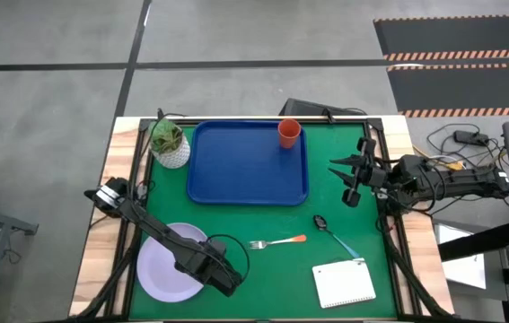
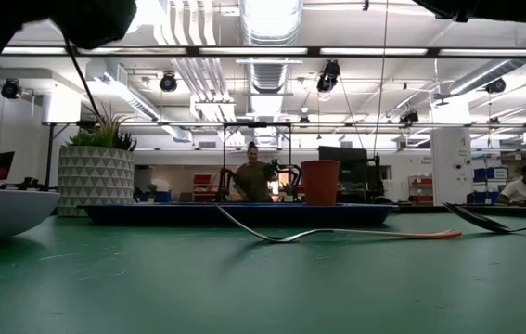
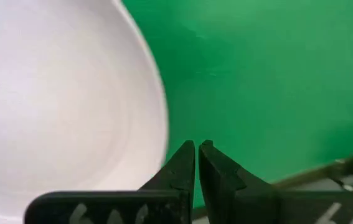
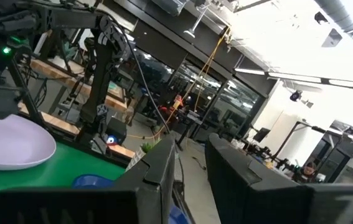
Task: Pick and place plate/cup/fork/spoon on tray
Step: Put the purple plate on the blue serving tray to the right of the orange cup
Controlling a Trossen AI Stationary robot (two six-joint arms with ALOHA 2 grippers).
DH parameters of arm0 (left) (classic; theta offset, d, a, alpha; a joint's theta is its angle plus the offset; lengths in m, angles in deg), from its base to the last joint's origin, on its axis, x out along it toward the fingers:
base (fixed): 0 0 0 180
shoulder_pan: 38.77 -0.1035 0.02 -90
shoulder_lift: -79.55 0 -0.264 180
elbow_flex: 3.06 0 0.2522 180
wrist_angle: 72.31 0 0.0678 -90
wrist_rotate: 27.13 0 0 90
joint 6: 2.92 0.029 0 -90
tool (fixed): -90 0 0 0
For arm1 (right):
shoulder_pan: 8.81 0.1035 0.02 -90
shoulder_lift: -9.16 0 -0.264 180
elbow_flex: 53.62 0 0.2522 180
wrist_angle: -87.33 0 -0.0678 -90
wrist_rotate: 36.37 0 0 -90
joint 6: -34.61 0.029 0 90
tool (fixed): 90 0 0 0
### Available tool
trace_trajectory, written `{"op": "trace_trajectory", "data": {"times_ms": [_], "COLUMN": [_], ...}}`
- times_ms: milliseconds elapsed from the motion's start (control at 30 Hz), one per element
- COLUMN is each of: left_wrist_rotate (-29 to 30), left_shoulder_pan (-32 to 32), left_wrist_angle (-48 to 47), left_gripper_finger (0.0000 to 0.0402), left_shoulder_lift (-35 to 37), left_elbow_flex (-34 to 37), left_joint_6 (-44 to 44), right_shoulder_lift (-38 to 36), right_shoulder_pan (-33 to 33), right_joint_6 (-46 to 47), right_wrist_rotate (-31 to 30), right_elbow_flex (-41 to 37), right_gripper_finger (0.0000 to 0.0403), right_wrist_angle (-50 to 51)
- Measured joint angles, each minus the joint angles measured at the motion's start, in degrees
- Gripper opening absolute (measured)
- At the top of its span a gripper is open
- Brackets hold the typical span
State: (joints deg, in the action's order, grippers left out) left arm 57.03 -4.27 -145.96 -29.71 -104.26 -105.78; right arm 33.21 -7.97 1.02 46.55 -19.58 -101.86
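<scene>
The lavender plate (image 1: 166,266) lies on the green mat at the near left and also shows in the left wrist view (image 3: 64,99). My left gripper (image 1: 229,283) is shut and hovers just off the plate's right rim, with its fingertips (image 3: 197,149) over bare mat. The orange-red cup (image 1: 289,133) stands upright in the far right corner of the blue tray (image 1: 236,170). The fork (image 1: 277,242) and the spoon (image 1: 333,233) lie on the mat near the tray's near right side. My right gripper (image 1: 347,179) is open and empty, right of the tray.
A white pot with a green plant (image 1: 170,142) stands at the tray's far left corner. A white spiral notepad (image 1: 344,283) lies at the near right. Black frame bars run along the mat's left and right edges. A person stands in the room beyond (image 2: 251,178).
</scene>
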Motion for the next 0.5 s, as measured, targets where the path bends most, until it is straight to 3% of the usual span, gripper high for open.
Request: {"op": "trace_trajectory", "data": {"times_ms": [367, 500], "left_wrist_rotate": [-0.7, -0.96], "left_shoulder_pan": [0.36, 0.37], "left_wrist_angle": [0.63, 3.8], "left_gripper_finger": [0.013, 0.0153], "left_shoulder_lift": [-0.17, -0.2], "left_elbow_flex": [2.49, 5.02], "left_joint_6": [3.0, 2.81], "right_shoulder_lift": [0.0, 0.0], "right_shoulder_pan": [0.0, 0.0], "right_joint_6": [2.13, 1.94], "right_wrist_rotate": [-0.02, -0.02], "right_elbow_flex": [-0.03, -0.03], "right_gripper_finger": [0.0079, 0.0079], "right_wrist_angle": [0.66, 0.81]}}
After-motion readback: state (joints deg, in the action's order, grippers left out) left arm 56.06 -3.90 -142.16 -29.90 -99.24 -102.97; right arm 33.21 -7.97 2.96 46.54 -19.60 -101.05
